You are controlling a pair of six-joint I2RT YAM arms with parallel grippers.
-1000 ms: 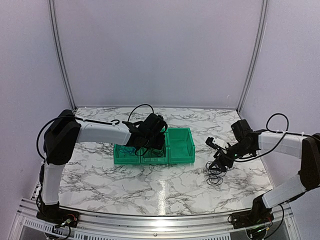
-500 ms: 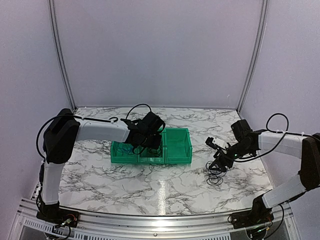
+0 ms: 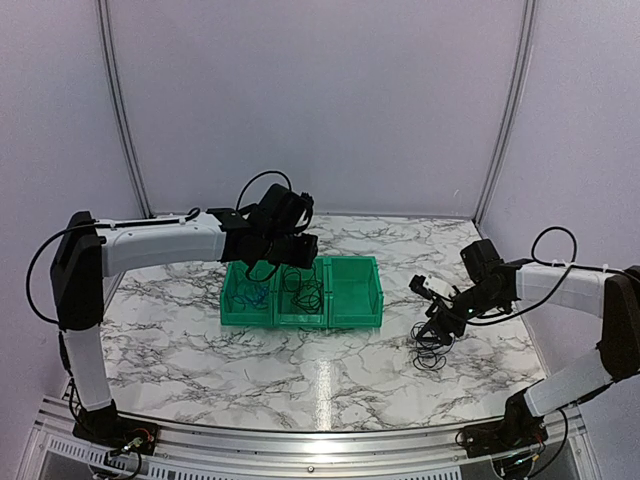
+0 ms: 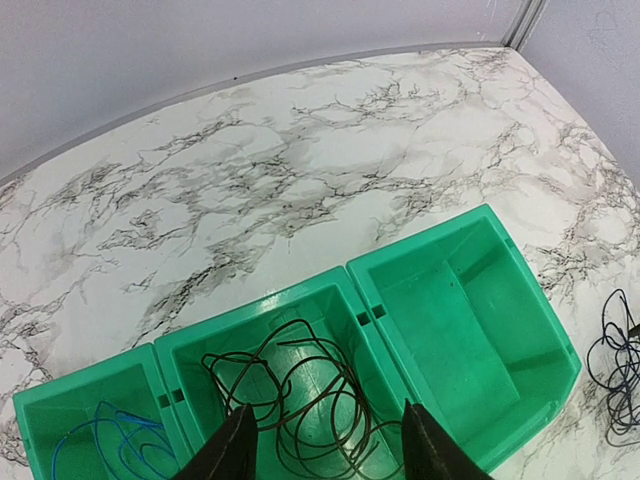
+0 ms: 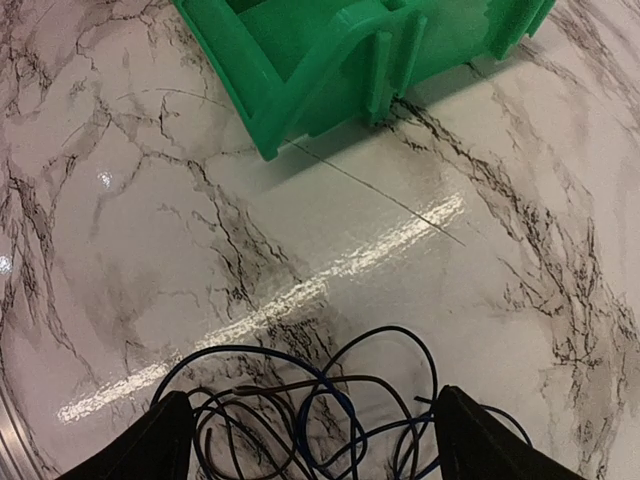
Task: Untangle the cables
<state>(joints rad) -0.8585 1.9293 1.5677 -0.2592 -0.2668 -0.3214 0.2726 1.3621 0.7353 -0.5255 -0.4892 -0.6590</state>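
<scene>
Left gripper (image 4: pixel 330 455) has lifted clear of the green bins (image 3: pixel 355 322) since a second ago, jaws now half parted and empty. Black cable (image 4: pixel 300 400) lies coiled in the middle bin (image 4: pixel 255 322), blue cable (image 4: pixel 105 440) in the leftmost. Right gripper (image 5: pixel 315 445), unmoved, gapes wide over the tangle (image 5: pixel 300 400) on the marble table (image 3: pixel 250 370), seemingly gripping nothing.

A row of three green plastic bins (image 3: pixel 360 292) stands joined side by side on the white, grey-veined marble tabletop (image 3: pixel 250 375), towards its back middle. Pale lilac walls (image 3: pixel 320 100) enclose the tabletop, and a ribbed metal rail (image 3: pixel 320 442) runs along its near edge.
</scene>
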